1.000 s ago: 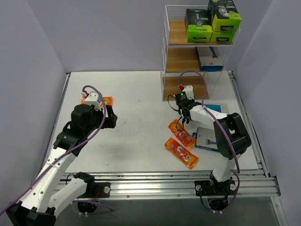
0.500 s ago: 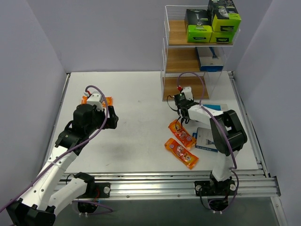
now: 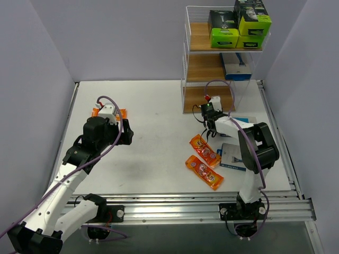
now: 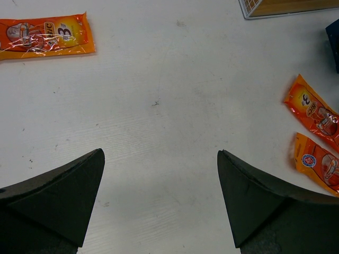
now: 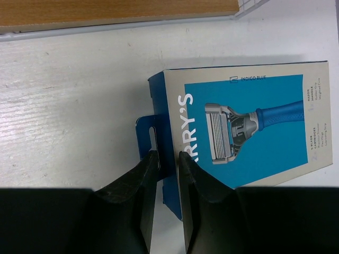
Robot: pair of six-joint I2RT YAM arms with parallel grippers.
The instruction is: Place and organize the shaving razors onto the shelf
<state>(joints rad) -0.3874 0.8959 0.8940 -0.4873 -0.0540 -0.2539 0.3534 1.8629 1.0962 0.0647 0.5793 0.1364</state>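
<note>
My right gripper (image 3: 210,109) sits low on the table by the foot of the shelf (image 3: 209,66). In the right wrist view it (image 5: 168,153) is slightly open at the dark blue hang tab of a flat blue razor card (image 5: 249,127), which lies in front of the shelf's bottom board (image 5: 106,10). My left gripper (image 3: 127,135) is open and empty (image 4: 160,153) above bare table. One orange packet (image 4: 45,36) lies at the far left. Two more orange packets (image 3: 205,150) (image 3: 204,172) lie in the middle right. A second blue card (image 3: 233,157) lies under my right arm.
Black-and-lime boxes (image 3: 225,29) (image 3: 253,18) stand on the shelf's top tier and a blue card (image 3: 235,66) lies on the middle tier. Grey walls close the table on three sides. A metal rail (image 3: 212,206) runs along the near edge.
My right gripper has moved a little right and towards the shelf, onto the blue card's tab. My left arm has shifted slightly right.
</note>
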